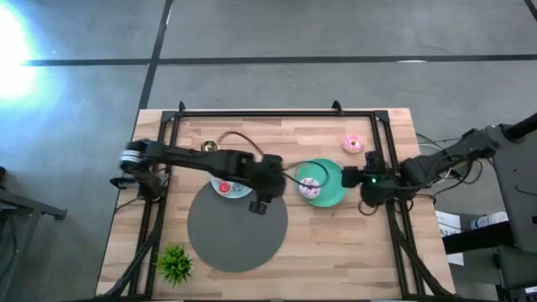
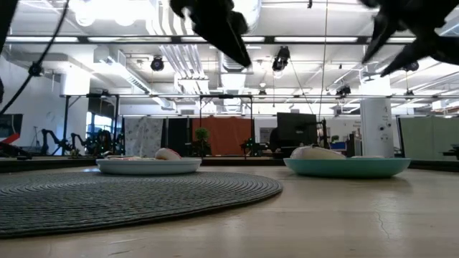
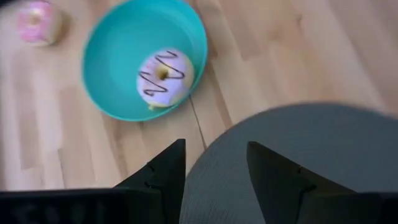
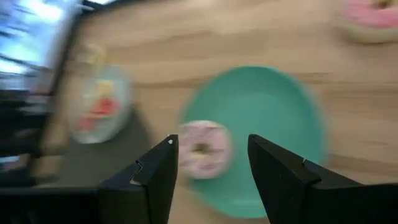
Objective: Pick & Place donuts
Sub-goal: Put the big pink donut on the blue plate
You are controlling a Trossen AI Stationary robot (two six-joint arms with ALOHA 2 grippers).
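One pink-iced donut (image 1: 310, 187) with dark drizzle is seen lying in the green plate (image 1: 334, 195); a second pink donut (image 1: 353, 143) rests on the desk (image 1: 403, 243) at 1 o'clock of that plate. Left gripper (image 3: 214, 165) — fingers apart, empty — is held over the grey mat (image 1: 237, 228) edge. Right gripper (image 4: 211, 162), also spread and empty, is poised at 3 o'clock of the plate. Judged step: between placements — next, the loose donut is to be approached and grasped.

No readable text or labels anywhere.

Pink-iced donut (image 3: 164, 77) in teal plate (image 3: 115, 56), beyond parted gripper (image 3: 216, 165)
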